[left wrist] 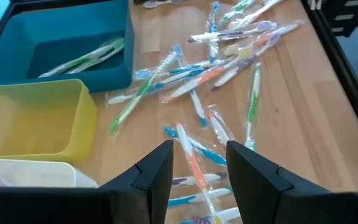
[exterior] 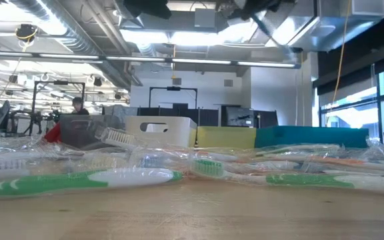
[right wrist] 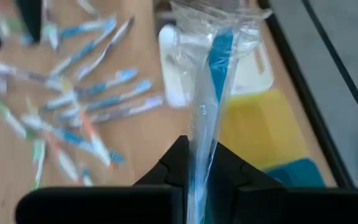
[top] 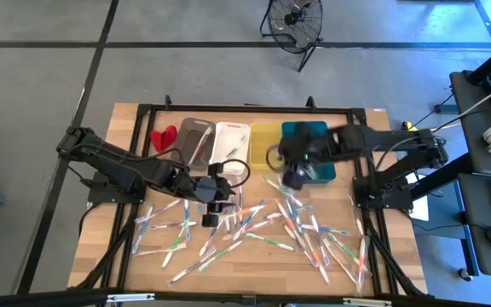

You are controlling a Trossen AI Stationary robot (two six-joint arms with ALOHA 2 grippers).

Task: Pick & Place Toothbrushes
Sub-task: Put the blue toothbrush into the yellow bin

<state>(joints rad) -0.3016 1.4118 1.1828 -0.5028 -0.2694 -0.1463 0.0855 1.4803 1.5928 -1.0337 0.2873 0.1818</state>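
Note:
Many wrapped toothbrushes (top: 254, 230) lie scattered flat on the wooden table, white with green, blue, pink and orange; in the low view a green one (exterior: 79, 180) lies nearest. My right gripper (top: 291, 176) hovers over the near edges of the yellow bin (top: 264, 138) and the teal bin (top: 309, 149), shut on a blue toothbrush in a clear wrapper (right wrist: 216, 68). My left gripper (left wrist: 201, 168) stands open above the pile, near the white bin (top: 231, 143), with nothing between its fingers. The teal bin (left wrist: 73, 43) holds green toothbrushes (left wrist: 86, 57). My right gripper pinches the wrapped blue toothbrush near one end (right wrist: 196, 155) between its two fingers. The toothbrush runs along the fingers and sticks out past their tips. The fingers slant down from above, and the toothbrush is lifted clear of the table.
A grey bin (top: 196, 141) stands left of the white one, with a small red object (top: 163, 136) beside it. The yellow bin (left wrist: 36, 118) shows nothing inside. A black frame (top: 126, 188) borders the table. The bare strip of wood lies along the near edge (exterior: 192, 213).

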